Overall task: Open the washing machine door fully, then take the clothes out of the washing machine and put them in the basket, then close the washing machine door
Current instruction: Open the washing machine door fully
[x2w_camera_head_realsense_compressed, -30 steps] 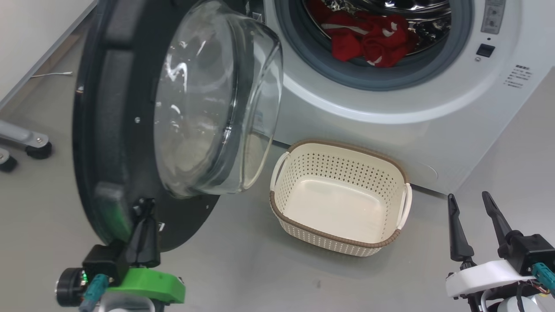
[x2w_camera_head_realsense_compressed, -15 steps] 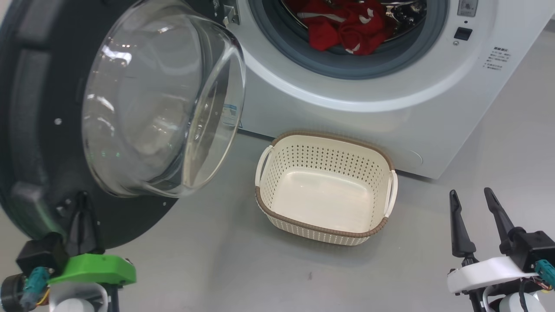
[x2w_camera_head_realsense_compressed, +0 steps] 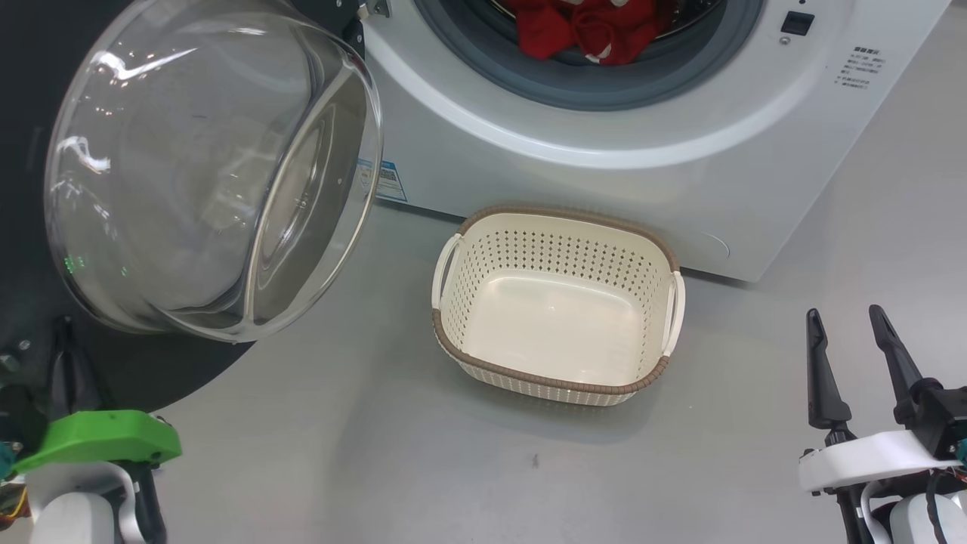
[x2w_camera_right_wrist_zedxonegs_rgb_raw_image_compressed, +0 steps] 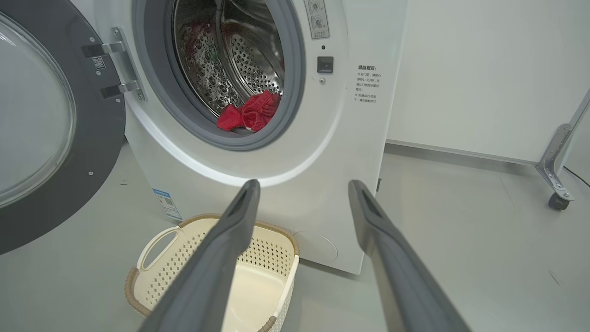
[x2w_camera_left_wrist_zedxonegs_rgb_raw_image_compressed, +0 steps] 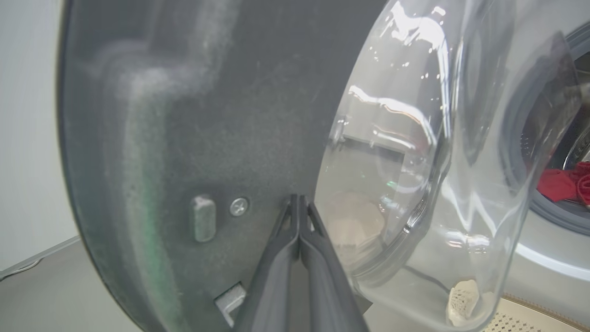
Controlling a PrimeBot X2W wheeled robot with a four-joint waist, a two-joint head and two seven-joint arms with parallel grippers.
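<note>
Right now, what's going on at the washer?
The washing machine door stands swung open, with the left gripper shut and its tips against the door's black inner face. The right gripper hangs open and empty, right of the basket. The red clothes lie inside the washing machine; the basket in front of it is empty.

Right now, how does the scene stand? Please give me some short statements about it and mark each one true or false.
1. The basket is empty. True.
2. The door is closed. False: it stands open.
3. The clothes lie in the basket. False: they are in the drum.
4. The right end effector is open. True.
5. The left end effector grips the clothes. False: it is shut, at the door's inner face.
</note>
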